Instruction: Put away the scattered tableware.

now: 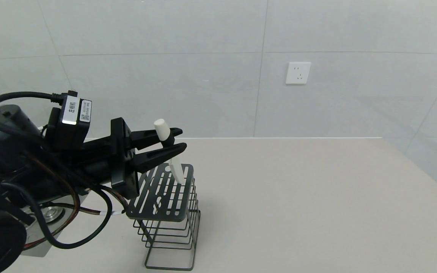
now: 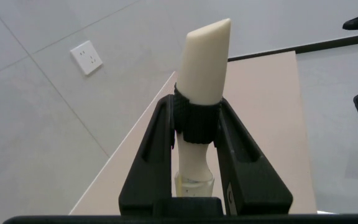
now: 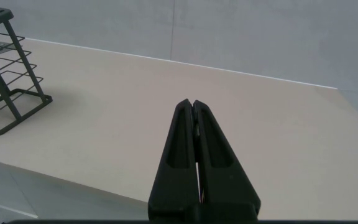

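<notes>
While the left gripper [image 1: 178, 139] hangs over the dark wire rack [image 1: 165, 193], I see its fingers clamped on the white-handled utensil [image 1: 161, 129]; the handle stands up above the fingers, tilted a little, and the pale lower end reaches down against the rack's slotted top plate; I cannot tell whether the tip sits in a slot. The rack stands upright on the left part of the beige table [image 1: 309, 197], near the front edge; to its right the tabletop runs open as far as the slanting right edge, and at the back it meets the tiled wall under a wall socket [image 1: 298, 72]. The right gripper [image 3: 194, 107] has its fingers pressed together with nothing between them; it hangs above the table's near edge, well apart from the rack.
</notes>
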Motion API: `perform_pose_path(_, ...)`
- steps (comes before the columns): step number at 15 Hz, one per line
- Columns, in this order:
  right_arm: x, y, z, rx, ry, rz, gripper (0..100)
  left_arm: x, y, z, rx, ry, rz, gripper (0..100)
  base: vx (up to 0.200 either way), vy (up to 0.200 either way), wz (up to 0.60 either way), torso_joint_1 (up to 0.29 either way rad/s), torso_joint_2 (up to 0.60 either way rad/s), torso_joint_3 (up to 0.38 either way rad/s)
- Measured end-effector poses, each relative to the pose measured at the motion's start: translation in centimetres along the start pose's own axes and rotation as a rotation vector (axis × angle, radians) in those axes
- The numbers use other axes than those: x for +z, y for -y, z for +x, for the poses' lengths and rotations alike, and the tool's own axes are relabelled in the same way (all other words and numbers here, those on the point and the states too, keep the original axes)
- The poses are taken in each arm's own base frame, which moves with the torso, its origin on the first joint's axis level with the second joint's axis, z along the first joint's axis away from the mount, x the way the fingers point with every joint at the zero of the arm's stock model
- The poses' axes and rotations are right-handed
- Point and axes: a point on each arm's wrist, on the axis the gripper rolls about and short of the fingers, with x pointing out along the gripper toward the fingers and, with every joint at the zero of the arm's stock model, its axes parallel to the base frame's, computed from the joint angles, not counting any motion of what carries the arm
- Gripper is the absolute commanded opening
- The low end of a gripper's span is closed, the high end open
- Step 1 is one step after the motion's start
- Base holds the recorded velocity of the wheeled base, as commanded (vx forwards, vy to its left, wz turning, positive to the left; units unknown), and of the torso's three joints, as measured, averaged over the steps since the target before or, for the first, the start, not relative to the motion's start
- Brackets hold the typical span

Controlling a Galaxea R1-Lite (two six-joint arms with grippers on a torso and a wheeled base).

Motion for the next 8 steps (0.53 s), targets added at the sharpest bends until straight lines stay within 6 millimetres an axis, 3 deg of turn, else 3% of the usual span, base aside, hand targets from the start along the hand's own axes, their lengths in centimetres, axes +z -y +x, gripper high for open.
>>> perform_pose_path(8,0.0,0.0,0.0,0.0,0.0,0.0,0,-0.55,0.16,-0.12,-0.001,-0.016,-0.016,0,0.0,0.0,0.0,0.0,0.0,0.0)
